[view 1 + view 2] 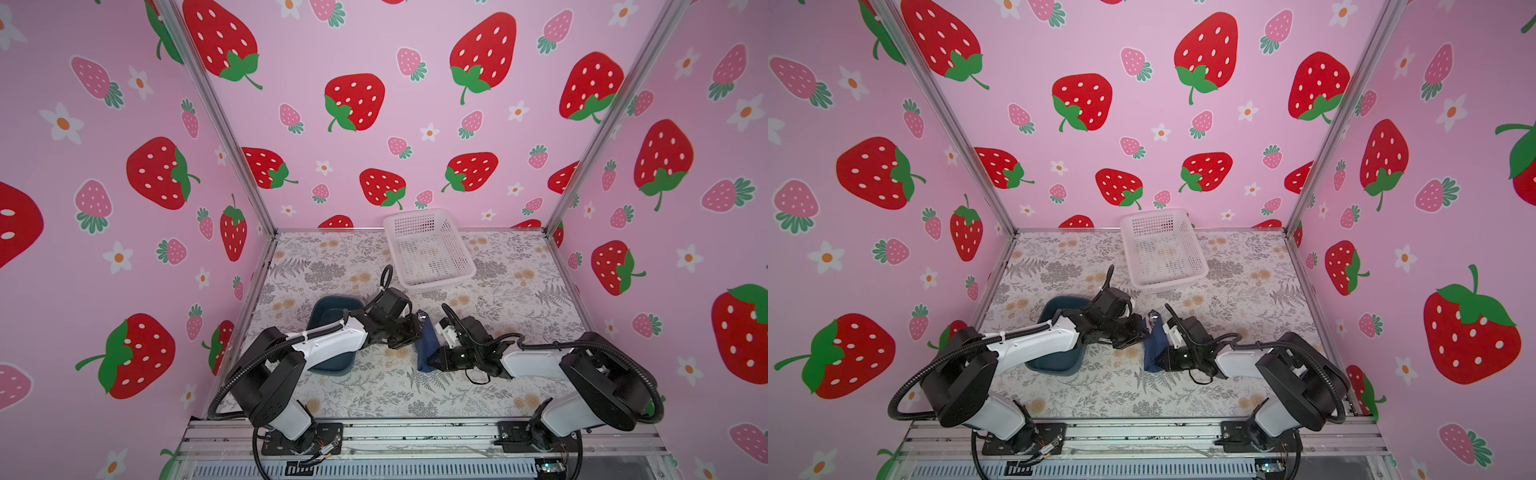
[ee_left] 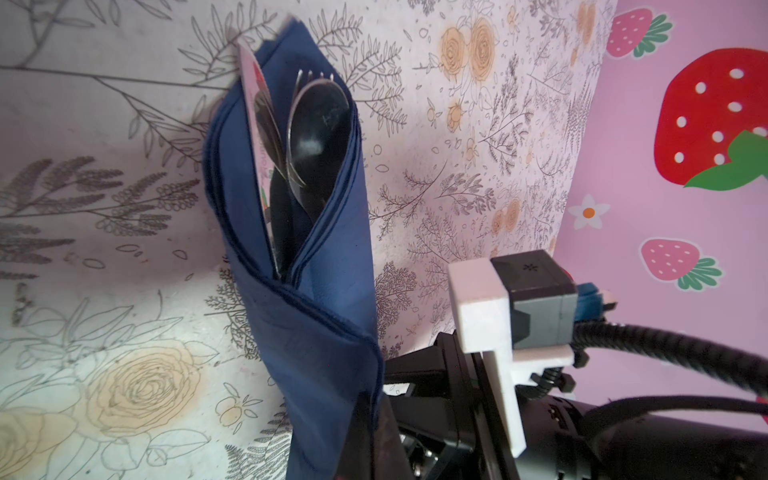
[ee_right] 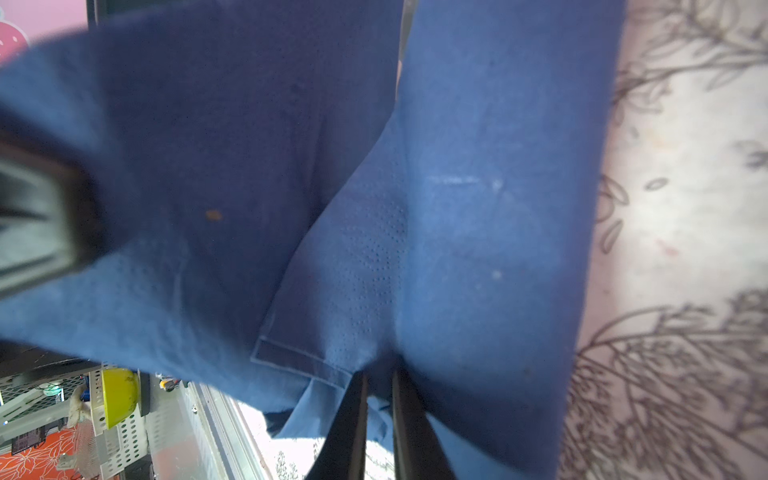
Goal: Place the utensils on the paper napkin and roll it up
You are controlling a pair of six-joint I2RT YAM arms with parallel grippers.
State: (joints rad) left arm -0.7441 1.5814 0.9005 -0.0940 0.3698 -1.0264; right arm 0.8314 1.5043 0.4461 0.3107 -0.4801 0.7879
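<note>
Logging dark navy blue paper napkin (image 1: 428, 347) as a narrow wrapped bundle over the floral-patterned table (image 1: 374, 395), about mid-table between the two arms, long axis running front to back. Cannot tell whether lying flat or lifted at the near end. Registers in both top views only as a dark strip, hemmed in by arm hardware.

Left wrist view: gives what the top views barely show, namely slim shiny silver metal utensils (image 2: 305, 166) tucked inside the open far end of the bundle. Spoon bowl (image 2: 320, 124) foremost, fork tines (image 2: 316, 77) peeking out just behind, knife blade (image 2: 251, 108) alongside, mirroring the pink wall (image 2: 665, 208). Handles hidden in the folds.

Right wrist view: filled almost wholly with blue paper, blurred at close range; cutlery hidden from this side. Shows right end effector (image 3: 380, 374) clamped on the napkin's near end, paper pinched between two dark fingers (image 3: 357, 424).

Left end effector (image 1: 415, 329): closed, tip just beside the bundle's far half. Cannot tell whether any paper caught in it.

Top views only: teal rounded rectangular tray (image 1: 330, 309) left of the bundle, partly under the left arm; white perforated plastic basket (image 1: 457, 249) at the back of the table, well apart from the napkin.
</note>
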